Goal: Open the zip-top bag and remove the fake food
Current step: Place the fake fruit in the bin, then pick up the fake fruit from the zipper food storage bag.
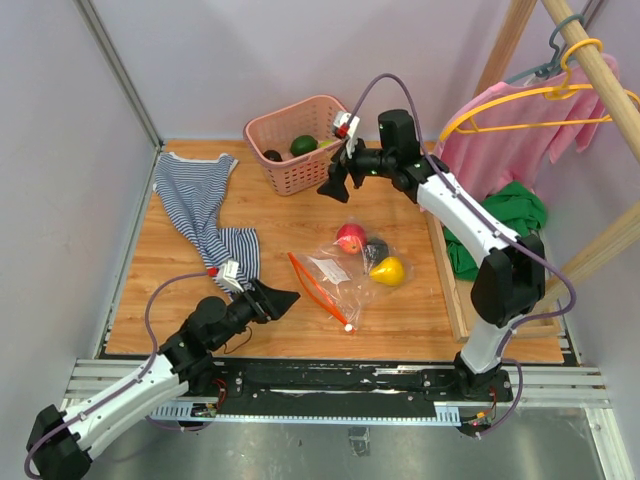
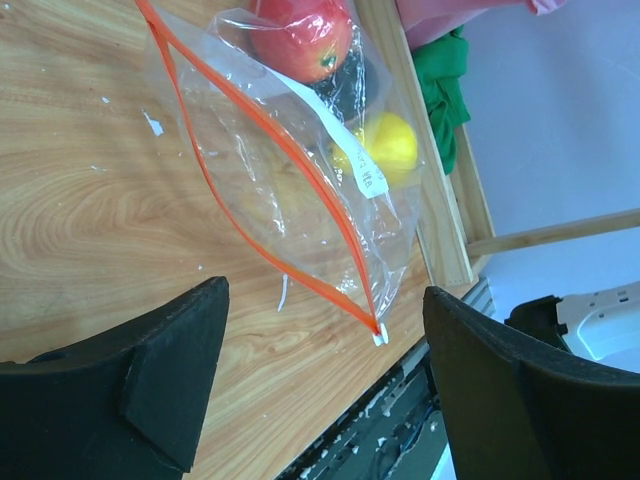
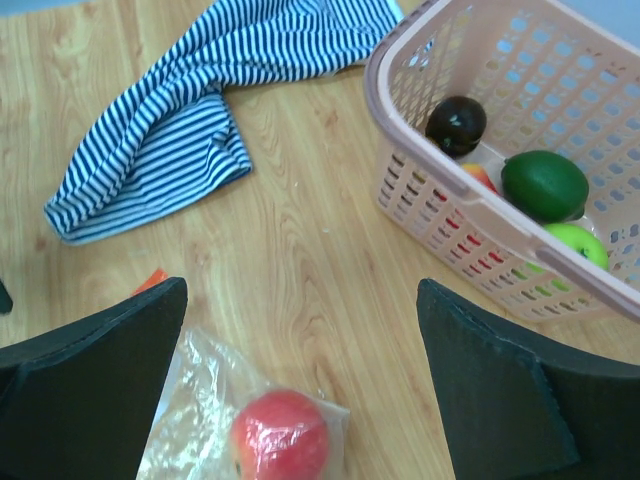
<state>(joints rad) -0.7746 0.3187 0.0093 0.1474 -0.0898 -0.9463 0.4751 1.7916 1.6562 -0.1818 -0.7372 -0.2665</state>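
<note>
Step in hand: removal of fake food, judged from the layout; the opening step appears done, as the two tracks of the orange zip strip stand apart in a lens shape in the left wrist view.
Zip-top bag: lies flat on the wooden table near its middle, mouth towards the left arm, closed end towards the right edge.
Contents in bag: red apple, dark piece and yellow fruit, bunched at the far-right end, away from the mouth.
Pink slotted basket: at the far edge of the table; holds a dark round piece, a dark green fruit and a light green fruit.
Left gripper: jaws spread, empty, low over the table just beside the mouth of the bag, which sits between the fingers in the wrist view; no contact seen.
Right gripper: jaws spread, empty, raised beside the basket's near-right corner, apart from the bag; the apple shows below it in the wrist view.
Other item: striped cloth at far left, well apart from the bag.
Next move, as judged: one gripper to pin or lift a lip of the mouth, the other to reach in for the apple.
Risk: thin film may bunch or slide when pinched.
</note>
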